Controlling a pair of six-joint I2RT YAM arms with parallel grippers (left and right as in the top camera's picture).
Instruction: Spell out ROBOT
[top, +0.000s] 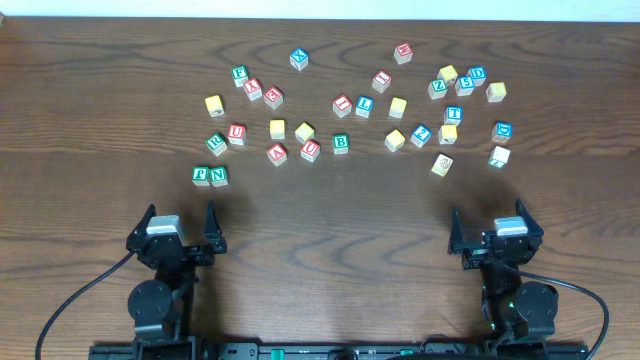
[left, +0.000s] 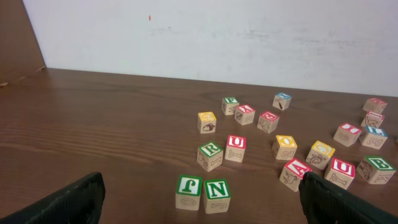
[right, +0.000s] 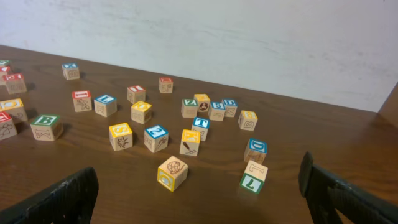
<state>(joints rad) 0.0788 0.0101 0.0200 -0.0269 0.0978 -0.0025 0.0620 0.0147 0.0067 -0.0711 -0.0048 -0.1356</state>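
Observation:
The green R cube (top: 216, 144) (left: 210, 150) lies at the left of the scatter, beyond my left gripper (top: 180, 222) (left: 200, 208), which stands open over bare table. Two yellow-faced blocks (top: 277, 128) (top: 304, 131) lie mid-left, also seen as yellow-faced blocks (left: 285, 142) (left: 322, 149) in the left wrist view. The green B cube (top: 341, 143) (right: 46, 121) is near the centre. The blue T cube (top: 453, 114) (right: 200, 122) sits at the right, beyond my open right gripper (top: 488, 225) (right: 198, 186). Neither gripper holds anything.
Green J (top: 201, 174) (left: 188, 185) and N (top: 219, 176) (left: 217, 189) cubes sit side by side just ahead of the left gripper. Red-lettered cubes such as U (top: 236, 132) and A (top: 277, 153) mix in. A tipped yellow block (right: 172, 172) and a green cube (right: 253, 177) lie nearest the right gripper.

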